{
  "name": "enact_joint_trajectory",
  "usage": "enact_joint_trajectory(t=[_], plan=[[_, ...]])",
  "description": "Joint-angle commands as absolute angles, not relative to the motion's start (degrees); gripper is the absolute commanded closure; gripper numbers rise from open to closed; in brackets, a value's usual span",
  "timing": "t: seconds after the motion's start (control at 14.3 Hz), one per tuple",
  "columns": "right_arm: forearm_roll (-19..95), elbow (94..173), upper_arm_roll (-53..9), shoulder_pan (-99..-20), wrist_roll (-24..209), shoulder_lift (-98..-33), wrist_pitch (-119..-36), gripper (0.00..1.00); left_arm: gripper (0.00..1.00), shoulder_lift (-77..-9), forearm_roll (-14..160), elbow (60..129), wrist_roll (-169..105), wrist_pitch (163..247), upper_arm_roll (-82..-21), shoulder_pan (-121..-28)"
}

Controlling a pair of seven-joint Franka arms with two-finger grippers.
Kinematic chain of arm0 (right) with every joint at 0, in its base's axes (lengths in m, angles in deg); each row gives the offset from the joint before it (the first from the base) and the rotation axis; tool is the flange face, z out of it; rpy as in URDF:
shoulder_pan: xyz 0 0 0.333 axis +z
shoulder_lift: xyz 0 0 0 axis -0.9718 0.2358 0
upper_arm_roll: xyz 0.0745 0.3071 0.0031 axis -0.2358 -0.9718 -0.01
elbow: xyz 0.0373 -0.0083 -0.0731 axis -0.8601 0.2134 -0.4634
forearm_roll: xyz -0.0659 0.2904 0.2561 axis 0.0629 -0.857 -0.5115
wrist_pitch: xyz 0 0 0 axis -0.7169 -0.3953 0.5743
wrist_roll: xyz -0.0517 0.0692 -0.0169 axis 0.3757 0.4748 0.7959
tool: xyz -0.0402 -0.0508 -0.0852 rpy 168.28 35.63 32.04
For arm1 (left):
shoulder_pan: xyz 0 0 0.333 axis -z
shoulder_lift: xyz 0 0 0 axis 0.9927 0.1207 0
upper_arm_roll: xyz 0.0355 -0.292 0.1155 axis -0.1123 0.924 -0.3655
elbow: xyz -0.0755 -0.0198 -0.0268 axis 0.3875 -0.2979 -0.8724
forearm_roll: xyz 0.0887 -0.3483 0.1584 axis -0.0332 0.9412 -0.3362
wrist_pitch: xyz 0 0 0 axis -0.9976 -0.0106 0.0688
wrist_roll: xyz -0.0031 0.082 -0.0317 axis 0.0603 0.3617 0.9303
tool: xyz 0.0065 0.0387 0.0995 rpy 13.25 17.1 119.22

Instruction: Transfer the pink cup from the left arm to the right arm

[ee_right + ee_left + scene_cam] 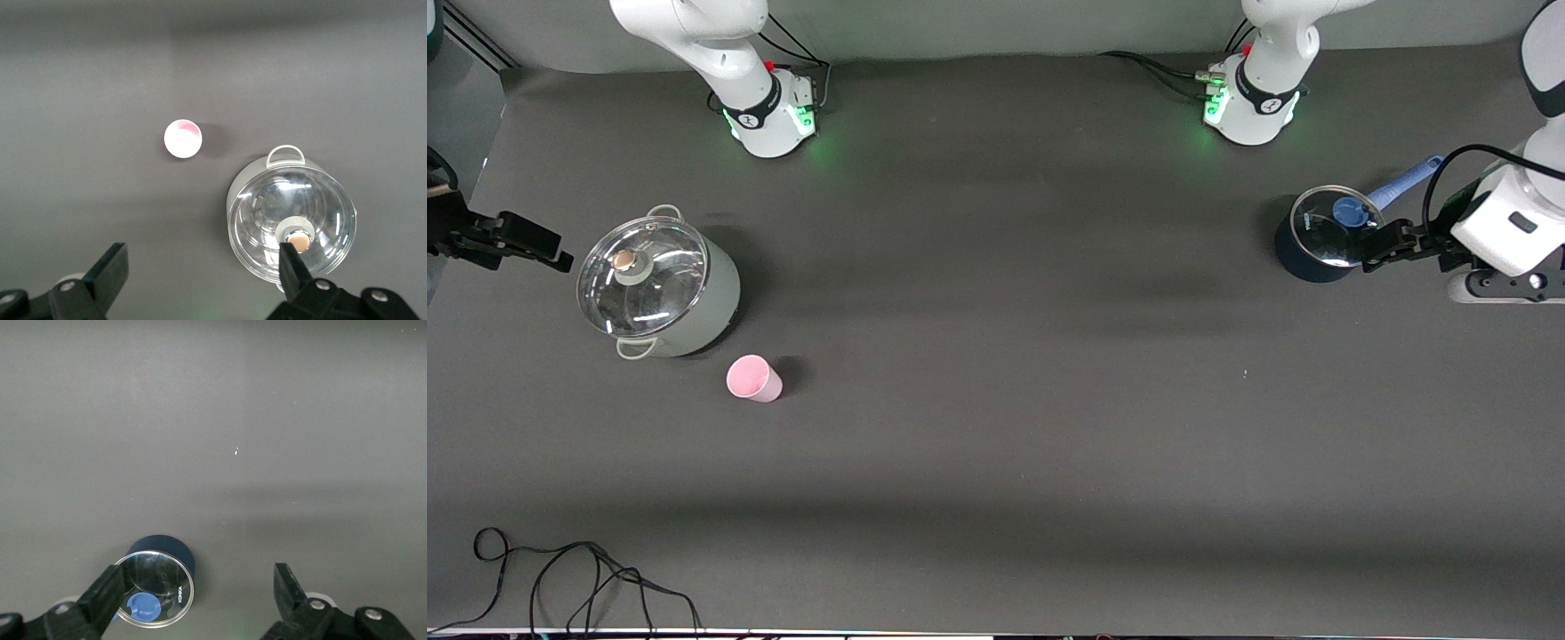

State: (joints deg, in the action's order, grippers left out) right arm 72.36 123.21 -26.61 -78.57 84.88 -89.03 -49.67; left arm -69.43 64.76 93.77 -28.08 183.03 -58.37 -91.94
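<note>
Fingers spread and holding nothing on both the left gripper (1368, 252) and the right gripper (560, 260), the pink cup (753, 379) stands upright on the table near the grey lidded pot (660, 284) at the right arm's end, consistent with a finished handover or a start.

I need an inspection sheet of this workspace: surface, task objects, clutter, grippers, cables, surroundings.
Surface: dark grey table cover, a few light specks.
Job's things: small pink plastic cup, upright on the table toward the right arm's end, held by no gripper.
Clutter: grey-green pot with glass lid beside the cup, farther from the camera; dark blue saucepan with glass lid toward the left arm's end.
Grippers: left gripper open, over the saucepan; right gripper open, beside the grey-green pot.
Cables: loose black cable at the table's near edge.
Surroundings: two more white robot arms at the table's far edge.
</note>
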Motion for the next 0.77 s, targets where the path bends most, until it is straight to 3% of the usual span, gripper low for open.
enact_joint_trajectory(t=[0.0, 0.14, 0.7], plan=[[72.81, 124.35, -27.69, -78.21, 85.25, -89.79, -49.32, 0.00, 0.00, -70.59, 65.43, 94.38, -27.63, 183.71, -68.77, -80.91], [72.81, 123.82, -27.52, -77.77, 85.33, -89.25, -49.41, 0.00, 0.00, -70.24, 65.52, 93.59, -27.54, 183.63, -72.30, -77.71], [72.81, 123.91, -27.34, -77.85, 85.24, -89.25, -49.32, 0.00, 0.00, -69.09, 65.70, 93.06, -27.46, 183.89, -71.96, -78.06]])
